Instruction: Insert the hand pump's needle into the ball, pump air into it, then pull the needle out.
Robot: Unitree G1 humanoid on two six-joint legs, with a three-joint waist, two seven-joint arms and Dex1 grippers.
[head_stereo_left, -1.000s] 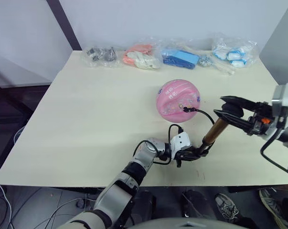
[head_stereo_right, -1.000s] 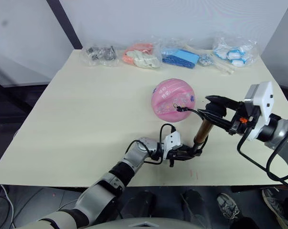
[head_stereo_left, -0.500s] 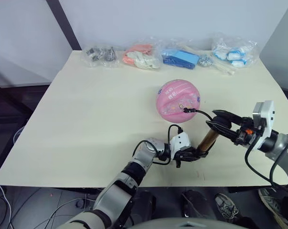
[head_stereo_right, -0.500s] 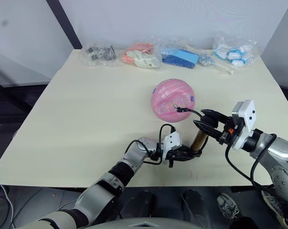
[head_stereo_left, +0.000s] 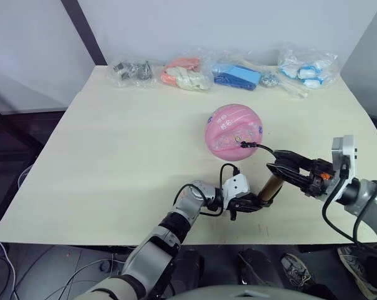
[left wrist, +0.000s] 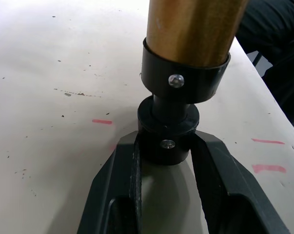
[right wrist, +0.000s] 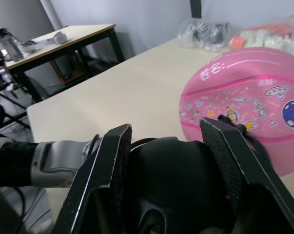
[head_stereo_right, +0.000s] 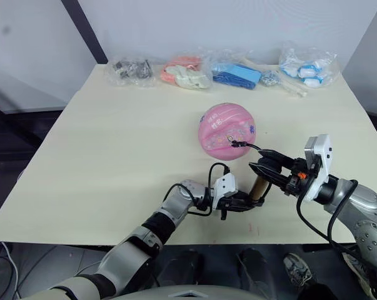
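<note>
The left tool (left wrist: 165,151) is clamped on the black bottom fitting of the hand pump (head_stereo_left: 272,186), whose gold barrel leans up off the worktop (head_stereo_left: 113,156). The right tool (head_stereo_right: 266,169) grips the pump's black T-handle at the barrel's top. The hose runs to the needle (head_stereo_left: 242,143), set in the near side of the pink ball (head_stereo_left: 233,131) resting mid-worktop.

table (head_stereo_left: 113,156): cream top | far edge: row of clear bags (head_stereo_left: 226,72) | red marks (left wrist: 103,121) near front edge
</note>
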